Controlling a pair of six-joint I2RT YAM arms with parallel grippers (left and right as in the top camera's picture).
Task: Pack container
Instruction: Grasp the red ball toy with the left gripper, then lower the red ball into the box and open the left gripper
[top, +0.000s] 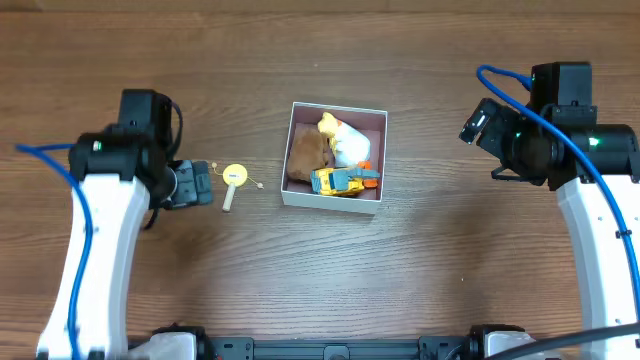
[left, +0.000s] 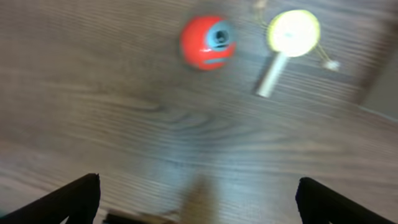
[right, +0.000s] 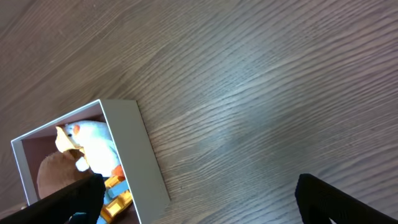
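The container (top: 334, 201), a square white box with a pink inside, stands mid-table and holds a white and yellow duck toy (top: 345, 140), a brown plush (top: 307, 154) and a yellow toy vehicle (top: 342, 181). A yellow round paddle toy (top: 233, 179) lies on the wood to its left. In the left wrist view a red ball (left: 207, 42) lies beside the yellow paddle toy (left: 291, 36); the overhead view hides the ball under the arm. My left gripper (left: 198, 208) is open and empty above the table, short of both. My right gripper (right: 199, 202) is open and empty, right of the container (right: 134, 149).
Dark wood table all round. The left arm (top: 110, 190) stands at the left, the right arm (top: 570, 150) at the right. Blue cables run along both arms.
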